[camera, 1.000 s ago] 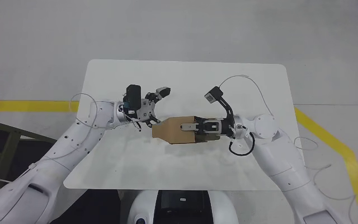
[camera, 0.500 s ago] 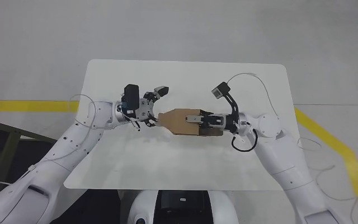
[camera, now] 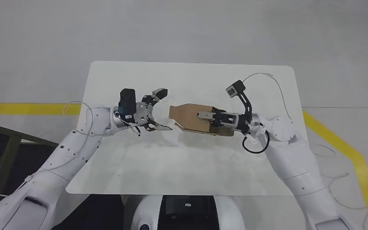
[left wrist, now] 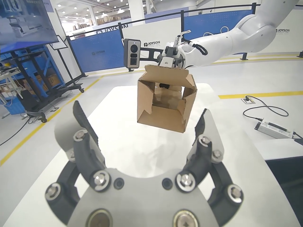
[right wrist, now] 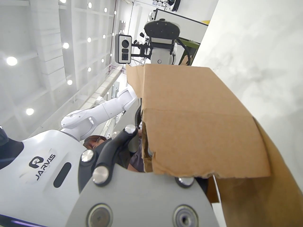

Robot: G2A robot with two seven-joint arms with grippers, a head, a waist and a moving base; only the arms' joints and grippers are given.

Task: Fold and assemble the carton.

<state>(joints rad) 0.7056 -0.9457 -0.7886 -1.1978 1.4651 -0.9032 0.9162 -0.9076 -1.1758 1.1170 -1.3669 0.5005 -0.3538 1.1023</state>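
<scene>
A brown carton (camera: 191, 117), opened into a tube with loose end flaps, hangs above the middle of the white table (camera: 115, 167). My right gripper (camera: 214, 118) is shut on one wall of it at its right end. In the right wrist view the carton (right wrist: 194, 124) covers one finger, and the other finger (right wrist: 113, 147) lies along its side. My left gripper (camera: 163, 110) stands open just left of the carton, apart from it. From the left wrist view I look between the spread fingers of the left gripper (left wrist: 141, 109) into the carton's open end (left wrist: 165, 119), with the right gripper (left wrist: 169, 60) behind it.
The tabletop (left wrist: 132, 157) around and under the carton is bare white. A cable runs from the right arm (camera: 270, 89) over the back right part of the table.
The right gripper has carried the carton to the right and toward the far side. The left gripper, close against the carton's left end before, has drawn back left, leaving a gap.
</scene>
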